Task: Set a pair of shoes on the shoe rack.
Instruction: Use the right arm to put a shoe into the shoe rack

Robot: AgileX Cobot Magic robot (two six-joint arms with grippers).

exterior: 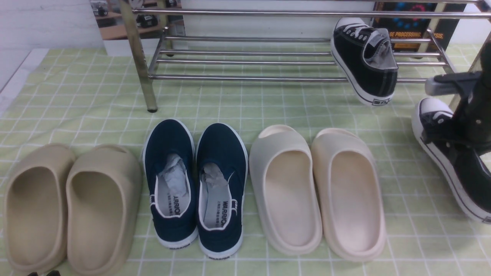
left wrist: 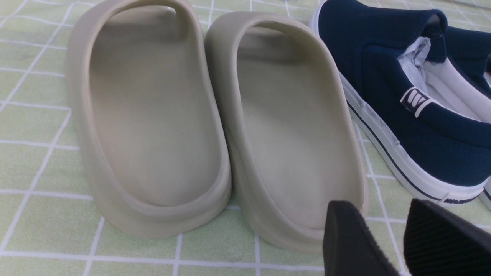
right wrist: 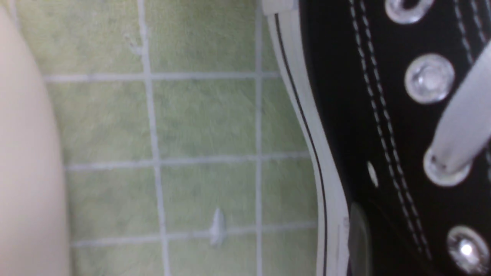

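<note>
- Second sneaker point(exterior: 462, 176): on table point(exterior: 76, 96), far right; first sneaker point(exterior: 366, 61) tilted on shoe rack's point(exterior: 249, 78) lower bars, heel overhanging.
- Looks light; soft canvas, stiff sole. Best hold: collar rim.
- Right pincer point(exterior: 454, 134) at that sneaker, closure impossible to tell; left pincer point(left wrist: 383, 214) spread, empty.
- Cream slides point(exterior: 285, 191) alongside; front bar to clear.

At the right edge of the front view, the second black sneaker point(exterior: 431, 113) is cropped and half hidden behind the right arm point(exterior: 475, 115), whose fingers cannot be made out; the right wrist view is blurred, and the left fingers point(left wrist: 347, 237) run off the bottom edge.
</note>
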